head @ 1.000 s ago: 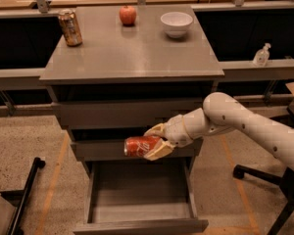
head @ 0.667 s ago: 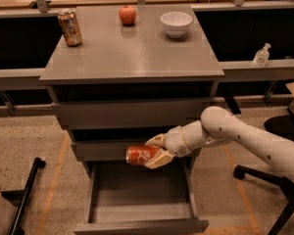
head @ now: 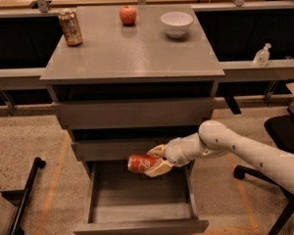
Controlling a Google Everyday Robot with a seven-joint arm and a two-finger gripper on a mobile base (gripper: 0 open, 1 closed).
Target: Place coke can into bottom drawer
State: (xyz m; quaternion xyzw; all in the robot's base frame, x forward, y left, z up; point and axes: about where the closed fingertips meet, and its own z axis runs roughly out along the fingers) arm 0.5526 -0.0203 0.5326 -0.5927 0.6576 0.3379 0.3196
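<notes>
small red aluminium coke can (head: 141, 163) held sideways, clamped in two-finger gripper (head: 156, 161), centre-low of frame, above open deep grey bottom drawer (head: 142, 225). risk: early release, can rolled or bounced against drawer wall.

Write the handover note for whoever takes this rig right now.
The gripper is shut on the coke can, held on its side above the open bottom drawer, near its back.
Done: drawer open, can picked up and over it.
Left: lower the can in, release, withdraw the arm.
On the cabinet top, not part of the job: brownish can, apple, white bowl.
</notes>
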